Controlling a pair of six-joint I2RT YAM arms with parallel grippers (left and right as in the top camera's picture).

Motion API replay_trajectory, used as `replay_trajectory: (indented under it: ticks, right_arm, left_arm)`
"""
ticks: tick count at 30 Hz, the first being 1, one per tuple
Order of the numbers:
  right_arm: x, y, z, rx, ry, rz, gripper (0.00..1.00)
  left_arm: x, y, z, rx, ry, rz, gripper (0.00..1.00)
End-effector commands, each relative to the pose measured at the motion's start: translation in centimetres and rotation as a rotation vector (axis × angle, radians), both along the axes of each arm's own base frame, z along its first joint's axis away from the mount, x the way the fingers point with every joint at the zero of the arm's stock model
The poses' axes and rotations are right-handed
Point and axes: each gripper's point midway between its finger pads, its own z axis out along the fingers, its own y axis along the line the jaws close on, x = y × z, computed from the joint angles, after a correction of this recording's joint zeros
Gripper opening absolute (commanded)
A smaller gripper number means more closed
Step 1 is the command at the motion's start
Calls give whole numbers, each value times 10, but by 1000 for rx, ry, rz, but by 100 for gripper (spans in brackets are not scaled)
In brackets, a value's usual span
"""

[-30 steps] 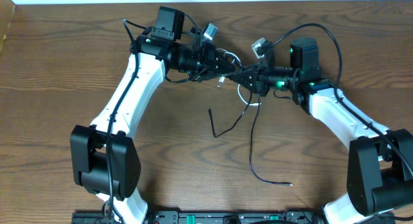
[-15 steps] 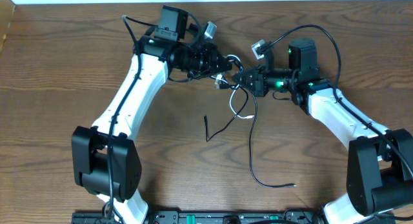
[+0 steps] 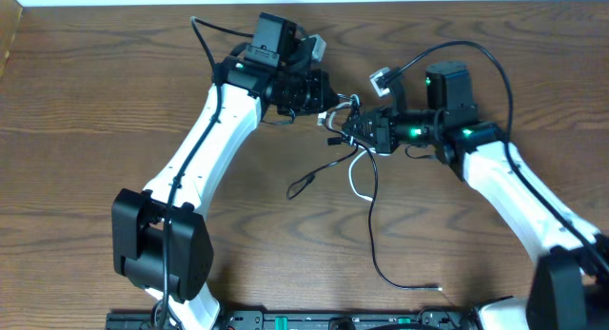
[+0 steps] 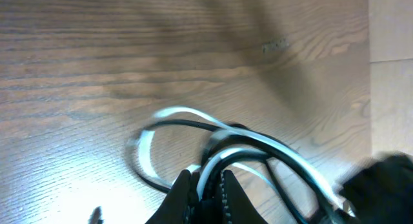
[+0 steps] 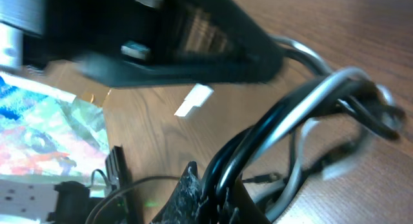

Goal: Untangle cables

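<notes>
Overhead, I am watching the cables [image 3: 360,157] hanging in a knot near the far middle of the bench [image 3: 95,130], bunched between the two claws. The white cable [image 3: 353,185] is drooping out of the knot in a short loop. The black cable [image 3: 370,230] is running beside that loop and trailing down toward the near edge, curling to a loose end on the wood. Another black end is lying out to the left of the loop.

The left claw [image 3: 322,97] is sitting at the upper left of the knot and the right claw [image 3: 350,128] is meeting it from the right, the two nearly touching. From above, I cannot tell how their jaws are standing.

On the left wrist view I am seeing the left claw [image 4: 205,188] closed tight, its jaws pinching the strands. The black cable [image 4: 187,124] and the white cable [image 4: 174,112] are arching together away from the tips, above the wood grain.

On the right wrist view the right claw [image 5: 210,195] is likewise clamped shut, with no gap showing between the jaws. The black cable [image 5: 277,121] is rising out of the tips in several strands. The white cable [image 5: 335,79] is riding along their top edge, blurred, toward the dark body of the other arm.

The left arm [image 3: 205,140] and the right arm [image 3: 514,183] are reaching in from the near corners, converging over the knot.
</notes>
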Motion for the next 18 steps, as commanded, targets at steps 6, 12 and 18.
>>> replay_trajectory:
  ticks: [6, 12, 18]
  right_arm:
    - [-30, -1, 53, 43, -105, 39, 1]
    - [-14, -25, 23, -91, 10, -140, 1]
    - [-5, -69, -23, -344, 131, -380, 1]
  left_arm:
    - [-10, -25, -10, 78, -63, -62, 10]
    - [-1, -12, -14, 128, -84, -24, 59]
    - [7, 10, -17, 142, -60, 19, 80]
